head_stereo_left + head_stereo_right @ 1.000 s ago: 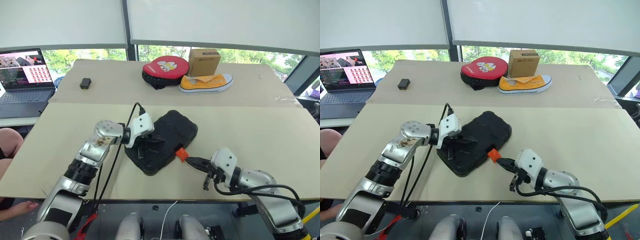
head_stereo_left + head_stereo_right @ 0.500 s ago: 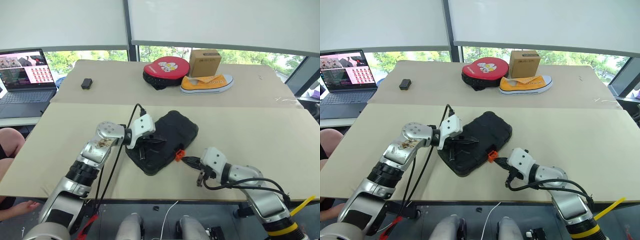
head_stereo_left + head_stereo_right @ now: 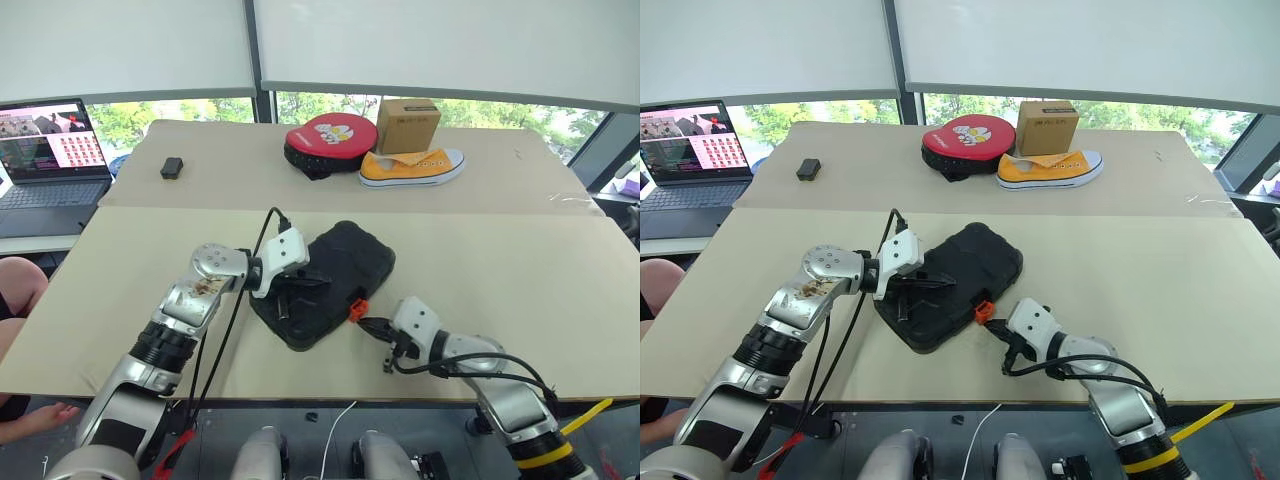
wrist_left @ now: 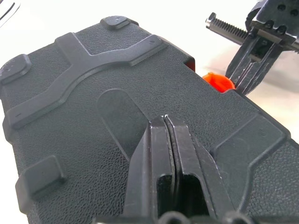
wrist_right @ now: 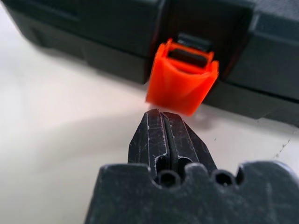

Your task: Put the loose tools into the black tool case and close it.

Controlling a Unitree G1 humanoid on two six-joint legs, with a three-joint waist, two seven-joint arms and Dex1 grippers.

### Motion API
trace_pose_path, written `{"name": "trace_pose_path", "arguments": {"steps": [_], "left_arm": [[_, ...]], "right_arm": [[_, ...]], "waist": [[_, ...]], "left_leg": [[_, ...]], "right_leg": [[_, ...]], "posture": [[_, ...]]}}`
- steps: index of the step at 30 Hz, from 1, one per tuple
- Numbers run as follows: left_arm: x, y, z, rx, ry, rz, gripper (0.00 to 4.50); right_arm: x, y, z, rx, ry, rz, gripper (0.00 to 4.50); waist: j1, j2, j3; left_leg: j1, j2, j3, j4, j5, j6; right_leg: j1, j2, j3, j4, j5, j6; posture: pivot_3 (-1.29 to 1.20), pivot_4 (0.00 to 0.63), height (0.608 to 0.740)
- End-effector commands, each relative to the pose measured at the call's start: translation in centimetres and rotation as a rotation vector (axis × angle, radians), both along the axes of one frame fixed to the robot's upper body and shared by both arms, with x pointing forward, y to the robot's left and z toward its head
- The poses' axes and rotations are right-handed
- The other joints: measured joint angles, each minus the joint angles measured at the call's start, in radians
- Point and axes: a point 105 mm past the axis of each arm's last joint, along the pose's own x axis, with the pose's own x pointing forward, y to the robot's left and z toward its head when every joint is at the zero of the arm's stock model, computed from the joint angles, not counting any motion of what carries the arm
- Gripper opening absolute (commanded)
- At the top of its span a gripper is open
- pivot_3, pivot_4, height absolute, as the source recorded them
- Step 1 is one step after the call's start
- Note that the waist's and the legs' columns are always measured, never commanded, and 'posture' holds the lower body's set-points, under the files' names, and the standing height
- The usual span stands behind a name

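Note:
The black tool case (image 3: 340, 262) lies closed in the middle of the near table, its textured top (image 4: 117, 84) facing up. Its orange latch (image 3: 354, 309) sticks out from the front edge, tilted away from the case wall (image 5: 183, 84). My left gripper (image 3: 318, 283) is shut, fingertips (image 4: 159, 128) resting on the lid. My right gripper (image 3: 366, 324) is shut too, low over the table with its tip just short of the latch (image 5: 161, 114). The loose tools are out of view.
On the far table sit a round red-and-black pouch (image 3: 331, 138), a yellow shoe (image 3: 412, 165), a cardboard box (image 3: 408, 124) and a small black object (image 3: 171, 167). An open laptop (image 3: 45, 150) stands at the far left. A person's arm (image 3: 14, 285) shows at the left edge.
My right gripper has sunk and slid left, closing in on the orange latch. The left gripper and the case have stayed put.

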Motion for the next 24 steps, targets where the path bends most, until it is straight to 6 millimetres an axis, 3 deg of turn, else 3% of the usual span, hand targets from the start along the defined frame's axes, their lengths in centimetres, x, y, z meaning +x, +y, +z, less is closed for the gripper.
{"name": "trace_pose_path", "arguments": {"steps": [1, 12, 24], "left_arm": [[-0.5, 1.7, -4.5, 0.121, 0.159, 0.074, 0.08], [-0.7, 1.6, -4.9, 0.123, 0.177, 0.073, 0.08], [-1.1, 1.8, -5.4, 0.134, 0.203, 0.075, 0.08]], "right_arm": [[0.4, 0.4, 3.1, 0.114, -0.159, 0.008, 0.0], [-0.1, 0.4, 4.9, 0.195, -0.243, 0.029, 0.0], [1.1, 1.3, 2.2, 0.109, -0.125, 0.01, 0.0]], "waist": [[-0.001, 0.0, 0.0], [-0.017, 0.0, 0.0], [-0.024, 0.0, 0.0]], "left_leg": [[0.0, 0.0, 0.0, 0.0, 0.0, 0.0], [0.0, 0.001, 0.0, -0.001, 0.0, 0.0], [0.004, 0.001, 0.0, -0.002, 0.0, 0.0]], "right_leg": [[0.0, 0.0, 0.0, 0.0, 0.0, 0.0], [0.0, 0.0, 0.0, 0.0, 0.0, 0.0], [0.001, 0.001, 0.002, 0.0, 0.0, -0.002]], "posture": [[0.0, 0.15, 0.74], [0.0, 0.15, 0.74], [0.0, 0.15, 0.74]]}}
